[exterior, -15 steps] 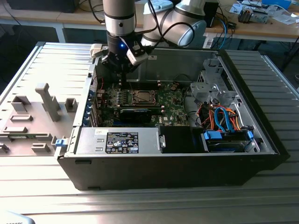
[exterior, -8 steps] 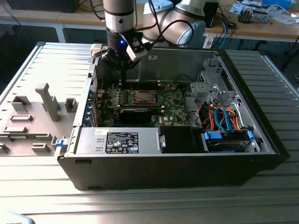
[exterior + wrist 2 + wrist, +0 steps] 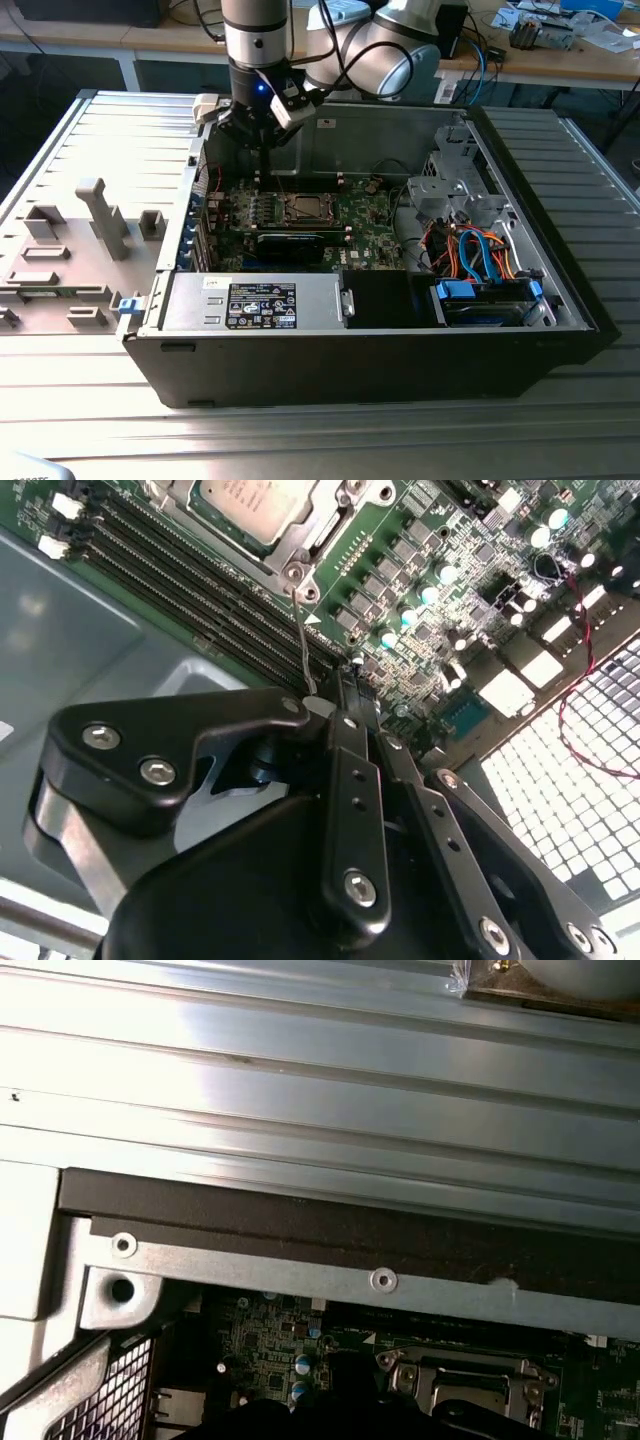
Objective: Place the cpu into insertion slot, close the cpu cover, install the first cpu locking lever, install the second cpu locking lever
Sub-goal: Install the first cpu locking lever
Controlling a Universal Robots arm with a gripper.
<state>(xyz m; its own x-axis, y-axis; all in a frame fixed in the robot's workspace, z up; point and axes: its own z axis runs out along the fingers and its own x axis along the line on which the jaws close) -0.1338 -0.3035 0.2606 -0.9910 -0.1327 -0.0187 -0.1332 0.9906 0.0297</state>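
Observation:
The cpu (image 3: 248, 498) lies with its dull silver top in the insertion slot (image 3: 303, 207) on the green board. The cpu cover (image 3: 318, 522) is down around it as a silver frame. A thin wire locking lever (image 3: 304, 640) runs from the socket's corner toward my fingertips. My gripper (image 3: 345, 680) is shut, its black tips pressed together right beside the lever's free end; whether they touch it I cannot tell. In the exterior view the gripper (image 3: 262, 176) reaches down into the open case just on the exterior view's left of the socket. The socket frame (image 3: 470, 1385) shows in the first wrist view.
Black memory slots (image 3: 200, 575) run beside the socket. A long black card (image 3: 290, 243), the power supply (image 3: 250, 300), a blue drive bay (image 3: 485, 295) and orange and blue cables (image 3: 470, 250) fill the case. Grey fixtures (image 3: 100, 215) stand on the table at the exterior view's left.

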